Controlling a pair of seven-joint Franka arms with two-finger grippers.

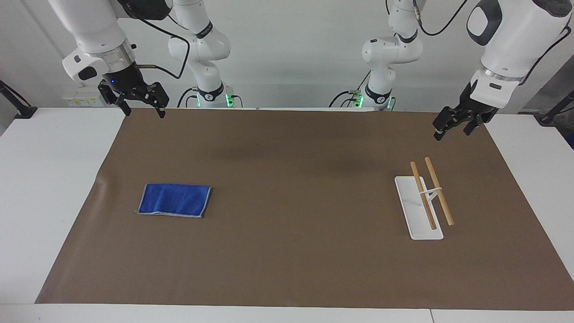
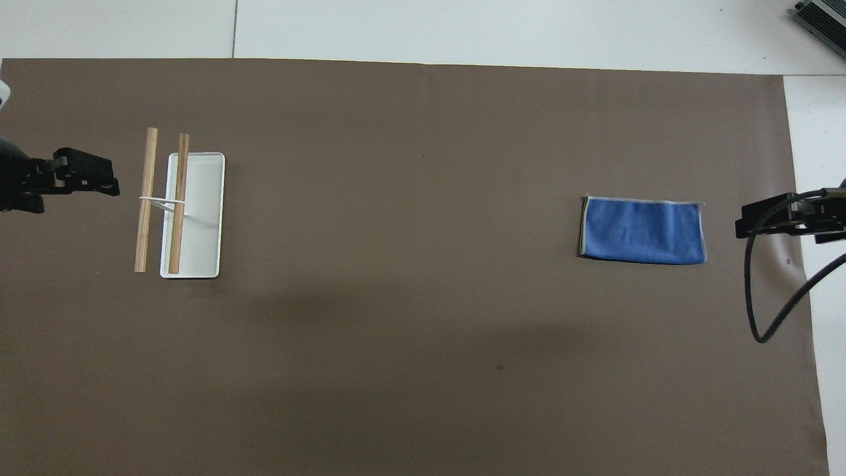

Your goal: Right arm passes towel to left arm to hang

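"Nothing's been touched, as far as I can see. The towel [image 1: 174,200] lies flat and folded on the brown mat [image 1: 287,269], toward the right arm's end of the table, about midway between the robots' edge and the other one."

"And the arms?"

"Both raised. The right gripper [image 1: 142,106] hangs over the mat's edge at its own end, fingers splayed wide, carrying nothing. The left gripper [image 1: 454,125] hangs over the mat's edge at its own end, well apart from the towel; its fingers are wide open too. It waits."

"So the first grab is the job in hand?"

"I'd judge so. The right arm should come down over the towel and pinch near one short edge, catching all the folded layers, so the cloth drapes down when lifted and leaves a free stretch for the left gripper to take."

"Which way does the towel run?"

"Its long axis runs along the table, from one arm's end toward the other, skewed only a touch. The short edges face the two ends. A pale stitched border shows round the outline."

"And the hanging place?"

"A white tray base [image 1: 410,206] with two wooden rods [image 1: 438,190] raised on a thin white stand, toward the left arm's end. The rods run toward and away from the robots, crosswise to the towel."
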